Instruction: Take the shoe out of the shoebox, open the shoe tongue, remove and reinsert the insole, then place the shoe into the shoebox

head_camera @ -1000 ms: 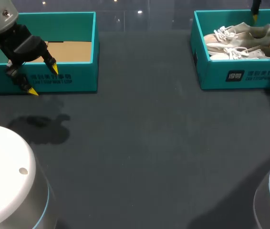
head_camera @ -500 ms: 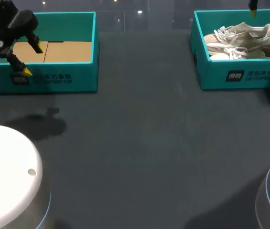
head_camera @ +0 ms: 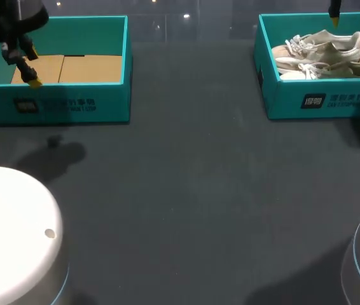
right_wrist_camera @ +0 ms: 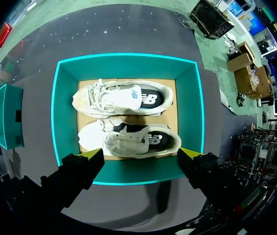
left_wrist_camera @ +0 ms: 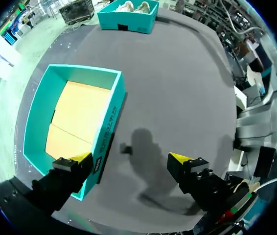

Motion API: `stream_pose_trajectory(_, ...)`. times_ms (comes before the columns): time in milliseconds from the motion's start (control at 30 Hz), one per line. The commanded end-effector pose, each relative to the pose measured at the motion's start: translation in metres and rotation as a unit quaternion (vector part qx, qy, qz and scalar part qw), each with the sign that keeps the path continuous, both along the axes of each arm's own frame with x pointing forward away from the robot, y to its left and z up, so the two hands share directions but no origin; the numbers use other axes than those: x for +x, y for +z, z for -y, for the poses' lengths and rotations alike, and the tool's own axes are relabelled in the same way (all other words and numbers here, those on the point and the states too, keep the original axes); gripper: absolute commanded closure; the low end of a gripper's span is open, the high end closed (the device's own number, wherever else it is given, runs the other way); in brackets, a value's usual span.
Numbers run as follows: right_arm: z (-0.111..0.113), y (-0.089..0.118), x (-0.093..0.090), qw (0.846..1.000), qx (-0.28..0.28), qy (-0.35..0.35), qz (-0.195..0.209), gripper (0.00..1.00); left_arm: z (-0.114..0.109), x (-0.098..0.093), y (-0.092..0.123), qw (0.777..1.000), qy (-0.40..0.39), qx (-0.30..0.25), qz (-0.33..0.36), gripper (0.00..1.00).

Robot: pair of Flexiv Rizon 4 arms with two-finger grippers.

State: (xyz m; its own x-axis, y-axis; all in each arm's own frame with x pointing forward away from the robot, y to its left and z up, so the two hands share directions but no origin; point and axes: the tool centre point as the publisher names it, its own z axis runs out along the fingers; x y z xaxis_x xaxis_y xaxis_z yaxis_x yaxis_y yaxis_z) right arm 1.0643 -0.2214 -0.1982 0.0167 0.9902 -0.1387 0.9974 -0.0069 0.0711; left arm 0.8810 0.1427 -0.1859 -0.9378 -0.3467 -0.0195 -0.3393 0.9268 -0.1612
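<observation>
The dark bench [head_camera: 186,190] carries two teal boxes set well apart. The shoebox [head_camera: 320,98] on the right has a black logo block [head_camera: 312,100] and a line of dark characters on its front wall. The open box [head_camera: 65,101] on the left bears fainter print on its front and shows only a bare cardboard floor. A pair of pale shoes [right_wrist_camera: 124,98] lies side by side in the shoebox, each with an emblem on a dark insole. The right hand [right_wrist_camera: 139,154] hangs spread wide above the shoebox, gripping nothing. The left hand [left_wrist_camera: 129,157] is also wide open and empty, one finger over the open box's front wall, the other over the bench.
</observation>
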Motion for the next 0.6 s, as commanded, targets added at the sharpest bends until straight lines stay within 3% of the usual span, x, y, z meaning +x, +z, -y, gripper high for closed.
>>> stream_pose_trajectory(33,0.0,0.0,-0.001,1.0,0.0,0.0,0.001,0.0,0.008,-0.005,0.002,0.985,0.162,0.054,0.015,0.0)
stream_pose_trajectory(233,0.0,0.0,-0.001,1.0,0.0,0.0,0.001,0.0,-0.006,0.015,0.005,0.938,0.336,0.067,-0.043,0.0)
stream_pose_trajectory(600,0.0,0.0,-0.001,1.0,0.0,0.0,0.001,0.0,-0.031,0.033,-0.005,0.871,0.476,0.075,-0.093,0.0)
